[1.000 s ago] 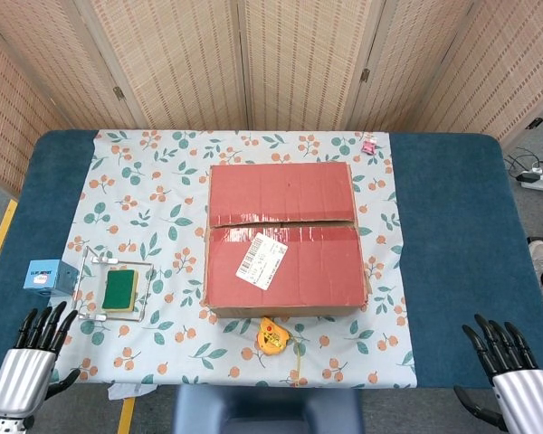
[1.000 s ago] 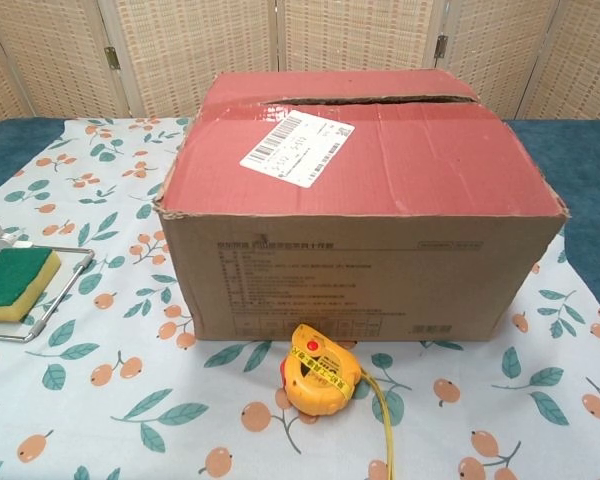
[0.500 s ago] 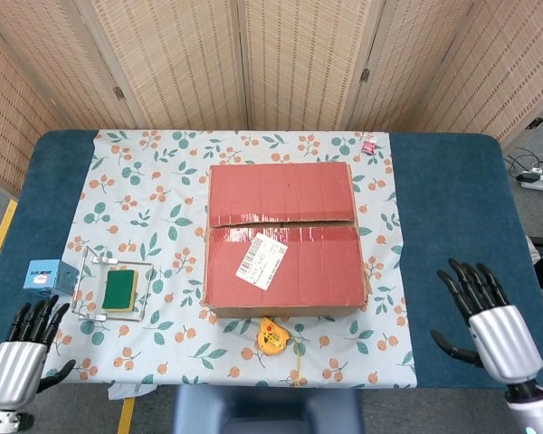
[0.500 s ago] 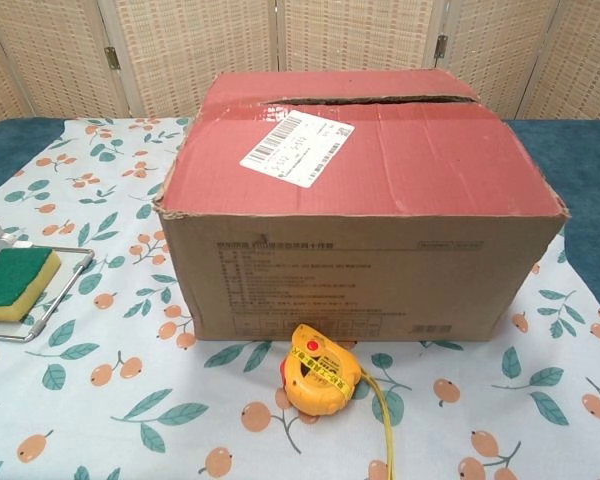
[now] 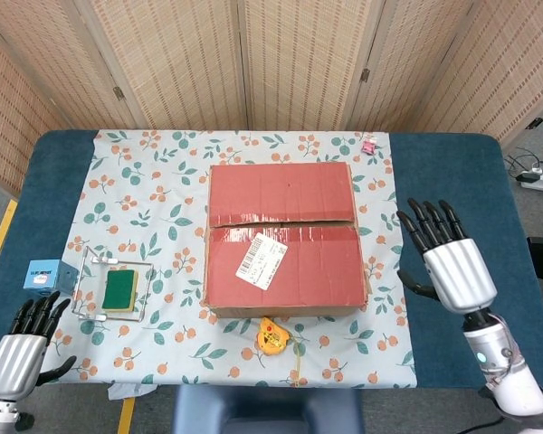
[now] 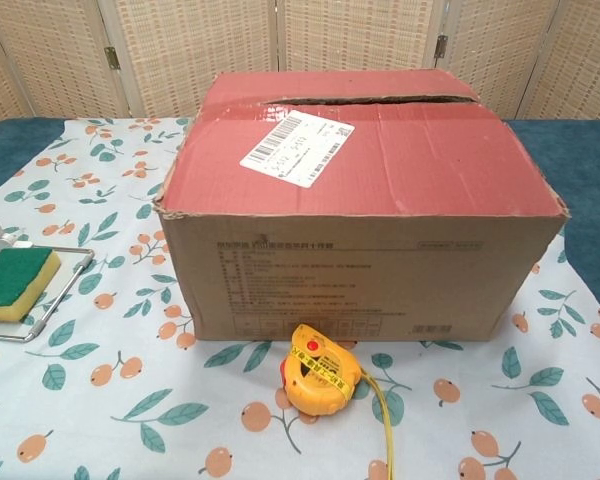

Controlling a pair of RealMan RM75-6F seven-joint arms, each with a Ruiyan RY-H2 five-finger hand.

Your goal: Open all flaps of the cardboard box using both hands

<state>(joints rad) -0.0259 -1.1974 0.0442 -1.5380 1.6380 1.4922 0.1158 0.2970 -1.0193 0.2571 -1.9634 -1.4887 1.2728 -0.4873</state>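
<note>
A cardboard box (image 5: 283, 240) with a red top and a white shipping label sits mid-table on the floral cloth; its two top flaps lie flat and meet at a seam. The chest view shows the same box (image 6: 365, 210) from the front, still closed. My right hand (image 5: 445, 258) hovers to the right of the box, fingers spread, holding nothing, a short gap away. At the near left corner my left hand (image 5: 23, 348) stays low with fingers apart and empty. Neither hand shows in the chest view.
A yellow tape measure (image 5: 271, 335) lies just in front of the box, also seen as the tape measure (image 6: 320, 375) in the chest view. A wire tray (image 5: 89, 289) holding a green sponge (image 5: 120, 289) sits left, beside a blue cube (image 5: 47, 276). A small pink object (image 5: 368, 146) lies behind.
My right hand has risen from the near right corner and moved forward and left, closer to the box's right side. My left hand has moved slightly away from the near edge.
</note>
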